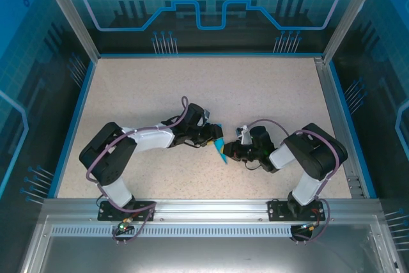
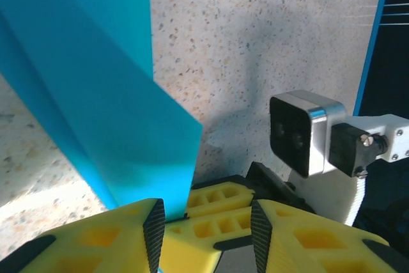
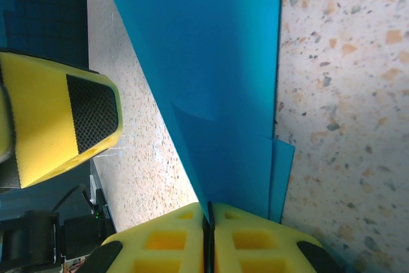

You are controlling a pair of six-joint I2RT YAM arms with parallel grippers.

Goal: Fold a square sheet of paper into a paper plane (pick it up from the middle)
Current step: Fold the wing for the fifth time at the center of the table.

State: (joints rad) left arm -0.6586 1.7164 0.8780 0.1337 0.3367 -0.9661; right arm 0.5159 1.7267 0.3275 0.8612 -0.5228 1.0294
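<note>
The left arm (image 1: 128,148) reaches from its base at the near edge toward the middle of the speckled table (image 1: 268,94). Its left claw (image 1: 213,139) stands spread. In the left wrist view the two black-padded fingers (image 2: 153,225) sit well apart. Yellow fingers of the other claw show in the gap between them, and whether the pads touch those I cannot tell. In the right wrist view one of the left claw's yellow fingers (image 3: 61,126) hangs just left of the paper, with a strip of bare table between them.

The folded cyan paper (image 1: 219,150) is just right of that claw, near the centre of the table and a little toward the near edge. It lies between the tips of the two claws. From above it reads as a narrow, pointed sliver. Up close it is a long folded panel with a straight crease running its length, and a small flap (image 3: 282,174) sticks out at its right edge.

The right claw (image 1: 229,153) is pressed together on the lower end of the paper. Its two yellow fingers (image 3: 246,238) meet at a thin seam where the sheet enters. The right wrist camera (image 2: 299,133) shows beyond the left claw's pads. The right arm (image 1: 310,158) bends back from there to its base at the near edge.
</note>
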